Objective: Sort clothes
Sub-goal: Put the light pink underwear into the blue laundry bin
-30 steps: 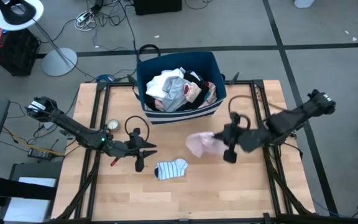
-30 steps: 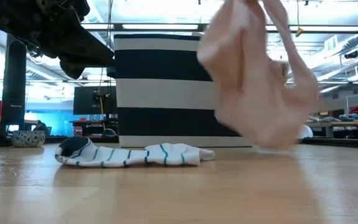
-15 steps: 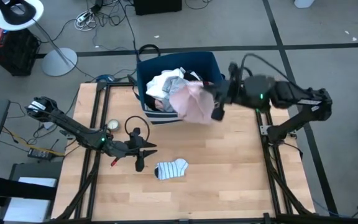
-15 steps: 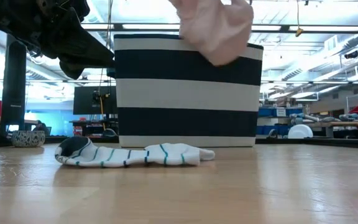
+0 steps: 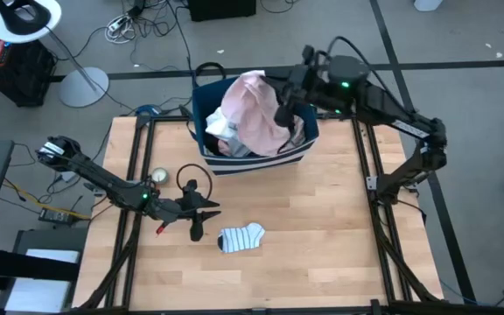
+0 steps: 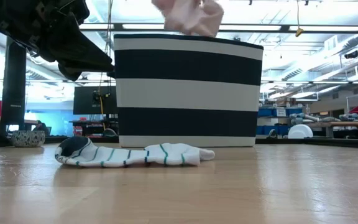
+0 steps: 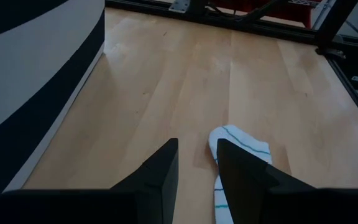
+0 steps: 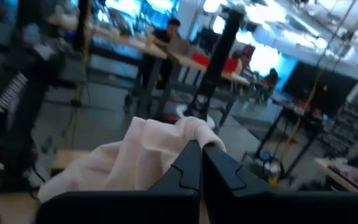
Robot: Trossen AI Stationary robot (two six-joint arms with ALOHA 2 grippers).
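My right gripper (image 5: 282,112) is shut on a pale pink garment (image 5: 250,118) and hangs over the navy bin with white stripes (image 5: 300,150) at the table's far edge. The garment also shows above the bin's rim in the low view (image 6: 188,15). White and grey clothes (image 5: 220,133) lie in the bin under it. A white sock with teal stripes (image 5: 241,236) lies flat on the table. My left gripper (image 5: 201,214) is open and empty, just left of the sock, its fingers pointing at it (image 7: 235,149). My right gripper pinches a bunched fold of the pink garment (image 8: 188,127) between its two shut fingers. The garment is lifted clear and hangs slack from the fingers, over the open bin. How many layers it holds I cannot tell.
A small round bowl (image 5: 157,178) stands on the table's left part, behind my left arm. Bare wood lies in front of and to the right of the sock. The bin's striped wall (image 7: 30,62) is close to my left gripper. A person (image 8: 173,34) shows in the room beyond.
My right gripper has risen from the table's middle right and swung toward the far edge, carrying the pink garment. The garment, which trailed close to the table, is now lifted clear and hangs over the bin. My left arm and the sock have kept still.
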